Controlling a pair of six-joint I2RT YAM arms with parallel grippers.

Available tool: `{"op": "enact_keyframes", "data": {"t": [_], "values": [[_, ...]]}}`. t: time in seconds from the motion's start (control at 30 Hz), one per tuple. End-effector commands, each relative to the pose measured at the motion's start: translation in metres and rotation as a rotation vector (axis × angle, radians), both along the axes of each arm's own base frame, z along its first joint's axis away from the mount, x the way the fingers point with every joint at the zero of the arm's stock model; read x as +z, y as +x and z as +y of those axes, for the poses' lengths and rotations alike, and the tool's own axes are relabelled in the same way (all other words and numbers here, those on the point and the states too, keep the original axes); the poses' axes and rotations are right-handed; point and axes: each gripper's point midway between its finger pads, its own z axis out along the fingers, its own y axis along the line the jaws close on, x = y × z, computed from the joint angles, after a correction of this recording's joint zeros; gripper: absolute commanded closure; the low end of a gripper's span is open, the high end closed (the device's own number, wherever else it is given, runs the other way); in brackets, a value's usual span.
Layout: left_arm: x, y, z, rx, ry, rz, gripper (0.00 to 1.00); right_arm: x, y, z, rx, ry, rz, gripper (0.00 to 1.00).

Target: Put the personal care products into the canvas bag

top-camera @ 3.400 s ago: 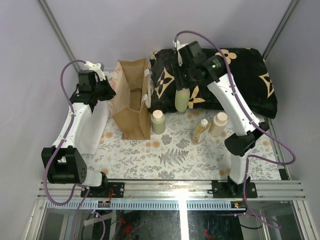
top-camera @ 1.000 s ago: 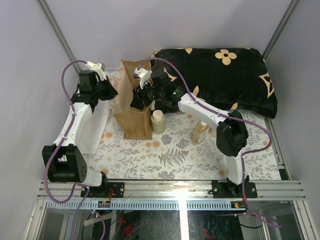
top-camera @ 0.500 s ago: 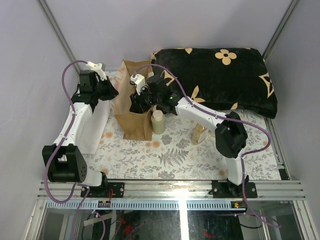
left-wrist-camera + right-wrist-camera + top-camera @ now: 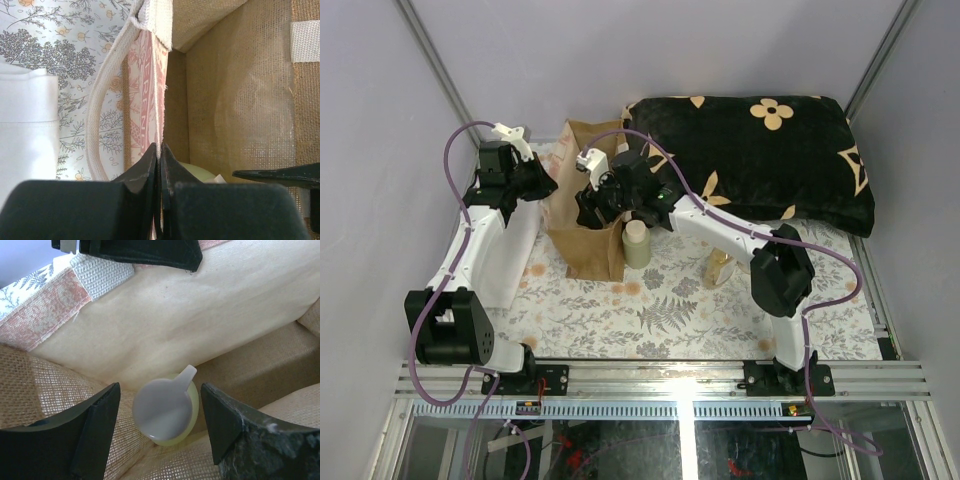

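The canvas bag (image 4: pixel 582 250) stands upright at the back left. My left gripper (image 4: pixel 542 183) is shut on its left rim (image 4: pixel 160 150), holding the mouth apart. My right gripper (image 4: pixel 592 205) reaches into the mouth from the right. In the right wrist view a greenish bottle (image 4: pixel 165 410) with a pale flip cap stands on the bag's floor between my open fingers (image 4: pixel 97 430), with a gap on each side. The same bottle (image 4: pixel 192 172) shows low in the left wrist view. A second greenish bottle (image 4: pixel 636 243) stands just right of the bag. An amber bottle (image 4: pixel 720 265) peeks from behind my right arm.
A big black cushion with beige flowers (image 4: pixel 760 150) fills the back right. A white folded cloth (image 4: pixel 510 255) lies left of the bag under my left arm. The floral tablecloth (image 4: pixel 650 315) covers the table, and grey walls close in on three sides.
My right arm carried the greenish bottle from in front of the cushion into the bag. In the last half second its jaws opened and the bottle now stands free. The left gripper has not moved.
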Motion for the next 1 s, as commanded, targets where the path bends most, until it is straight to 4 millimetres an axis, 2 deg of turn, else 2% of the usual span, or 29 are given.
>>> {"op": "enact_keyframes", "data": {"t": [0.0, 0.1, 0.2, 0.3, 0.37, 0.43, 0.53, 0.6, 0.77, 0.97], "values": [[0.006, 0.005, -0.004, -0.014, -0.016, -0.039, 1.0, 0.059, -0.005, 0.003, 0.01, 0.067, -0.079, 0.27], [0.006, 0.005, -0.005, -0.014, -0.018, -0.039, 1.0, 0.092, -0.005, -0.011, -0.039, 0.093, -0.133, 0.25], [0.005, 0.005, -0.004, -0.014, -0.017, -0.037, 1.0, 0.151, -0.002, -0.036, -0.146, 0.154, -0.226, 0.18], [0.008, 0.005, -0.007, -0.027, -0.022, -0.046, 1.0, 0.21, -0.002, -0.077, -0.288, 0.223, -0.359, 0.0], [0.009, 0.006, -0.007, -0.027, -0.024, -0.052, 1.0, 0.226, -0.003, -0.105, -0.373, 0.225, -0.423, 0.0], [0.01, 0.007, -0.006, -0.019, -0.017, -0.063, 1.0, 0.217, 0.0, -0.131, -0.46, 0.141, -0.437, 0.01], [0.012, 0.01, 0.0, 0.002, 0.01, -0.079, 1.0, 0.184, 0.003, -0.168, -0.583, -0.054, -0.39, 0.01], [0.014, 0.012, 0.003, 0.015, 0.028, -0.09, 1.0, 0.164, -0.002, -0.19, -0.652, -0.137, -0.342, 0.01], [0.018, 0.016, 0.005, 0.015, 0.046, -0.098, 1.0, 0.137, -0.026, -0.246, -0.903, -0.227, -0.154, 0.01], [0.014, 0.022, 0.001, -0.008, 0.033, -0.089, 1.0, 0.102, -0.047, -0.286, -1.163, -0.315, 0.066, 0.01]]}}
